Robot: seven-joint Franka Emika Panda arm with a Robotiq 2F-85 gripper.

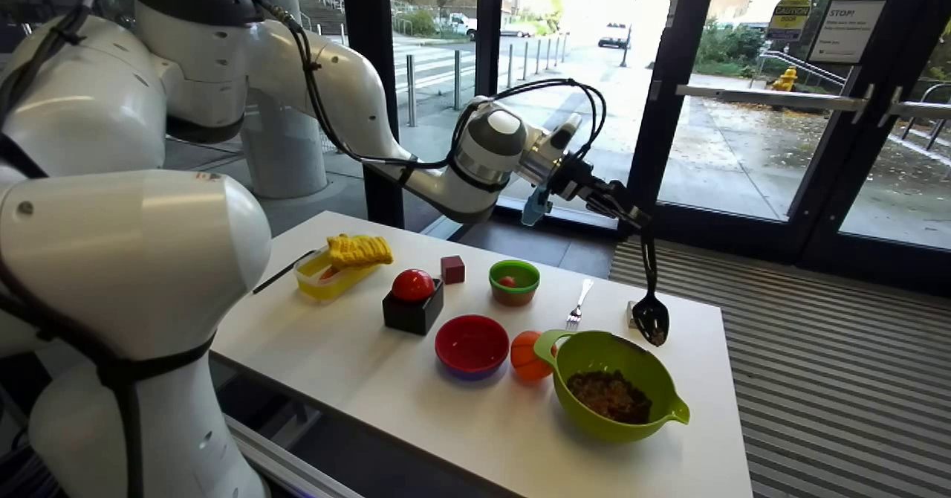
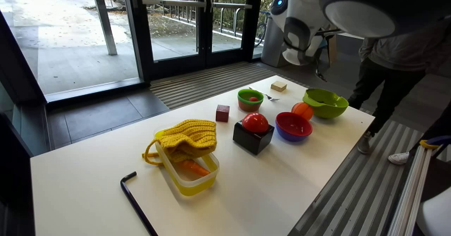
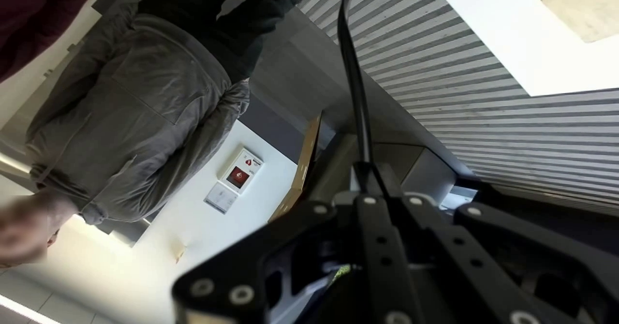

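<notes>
black tool [image 1: 639, 218] clamps one spoon [image 1: 651, 317] near one spouted bowl [image 1: 625, 358] and one wooden block [image 2: 278, 86].

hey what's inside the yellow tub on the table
Inside the tub is what looks like a carrot, partly hidden by the yellow knit lying over one end. Whatever else may be under that knit is covered and can't be seen.

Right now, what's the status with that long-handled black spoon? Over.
Gripper shut on black spoon. Spoon held up off white rectangular table, tip down. Possible obstacle: lime-green spouted bowl, apart from it.
</notes>
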